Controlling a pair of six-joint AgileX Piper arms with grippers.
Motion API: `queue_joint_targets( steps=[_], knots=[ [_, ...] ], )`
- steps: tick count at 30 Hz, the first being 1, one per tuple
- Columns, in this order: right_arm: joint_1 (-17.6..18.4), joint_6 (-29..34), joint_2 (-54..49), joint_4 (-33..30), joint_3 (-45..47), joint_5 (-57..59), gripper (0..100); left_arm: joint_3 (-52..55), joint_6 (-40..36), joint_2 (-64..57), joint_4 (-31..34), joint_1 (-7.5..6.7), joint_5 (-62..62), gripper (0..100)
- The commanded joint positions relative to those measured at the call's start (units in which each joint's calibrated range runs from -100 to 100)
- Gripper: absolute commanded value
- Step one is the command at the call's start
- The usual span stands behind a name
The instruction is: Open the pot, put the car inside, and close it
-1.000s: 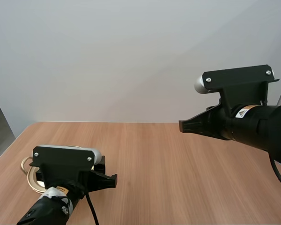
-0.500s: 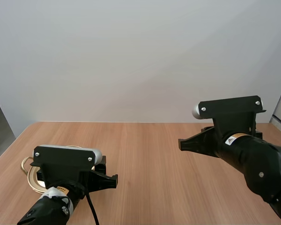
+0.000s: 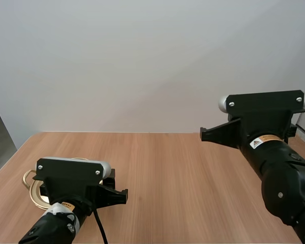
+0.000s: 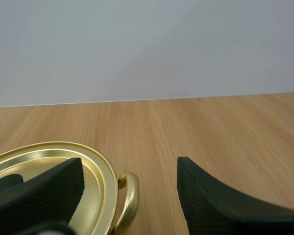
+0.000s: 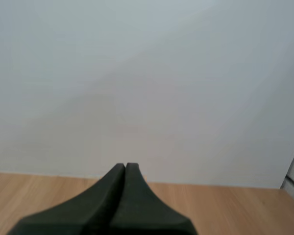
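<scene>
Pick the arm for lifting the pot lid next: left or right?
Left. The left gripper stands open at the gold pot lid, one finger over it. The right gripper is shut, raised over the table's right side, far from the pot.

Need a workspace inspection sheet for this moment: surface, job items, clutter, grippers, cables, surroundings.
surface: wooden table, bare wood, no marks seen.
job's things: gold pot at the table's left, mostly hidden under the left arm; lid appears seated on it, side handle pointing toward the table's middle.
clutter: nothing seen.
grippers: left gripper open, low, straddling the lid's edge and the side handle, gripping nothing; right gripper shut on nothing, raised above the table's right side.
cables: nothing seen loose on the table.
surroundings: plain pale wall behind the table.
</scene>
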Motion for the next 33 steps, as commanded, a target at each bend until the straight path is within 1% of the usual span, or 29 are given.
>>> queue_joint_targets(
  steps=[1, 3, 5, 9, 15, 19, 21, 25, 31, 33],
  knots=[
    [0.0, 0.0, 0.0, -0.1, 0.1, 5.9, 0, 0.0, 0.1, 0.0, 0.0, 0.01, 0.0, 90],
    [0.0, 0.0, 0.0, 0.2, 0.1, 14.6, 0, 0.0, 0.1, 0.0, 0.0, 0.01, 0.0, 90],
    [0.0, 0.0, 0.0, 0.9, 0.1, 20.8, 0, 0.0, 0.1, 0.0, 0.0, 0.01, 0.0, 90],
    [0.0, 0.0, 0.0, 0.8, 0.1, 23.8, 0, 0.0, 0.1, 0.0, 0.0, 0.01, 0.0, 90],
    [0.0, 0.0, 0.0, 0.9, 0.7, 24.7, 0, 0.0, 0.1, 0.0, 0.0, 0.01, 0.0, 90],
    [0.0, 0.0, -0.2, 1.4, 6.4, 19.2, 0, 0.0, 0.1, 0.0, 0.0, 0.01, 0.0, 90],
    [0.0, 0.0, -1.2, 0.6, 9.6, 15.5, 0, 0.0, 0.1, 0.0, 0.0, 0.01, 0.0, 90],
    [0.1, -0.1, -5.8, 0.4, 14.4, 9.9, 0, 0.0, 0.1, 0.0, 0.0, 0.01, 0.0, 90],
    [0.2, -5.5, -14.4, 0.4, 18.2, 10.2, 0, 0.0, 0.1, 0.0, 0.0, 0.01, 0.0, 90],
    [0.5, -6.3, -17.8, 0.4, 18.5, 12.4, 0, 0.0, 0.1, 0.0, 0.0, 0.01, 0.0, 90]
  ],
)
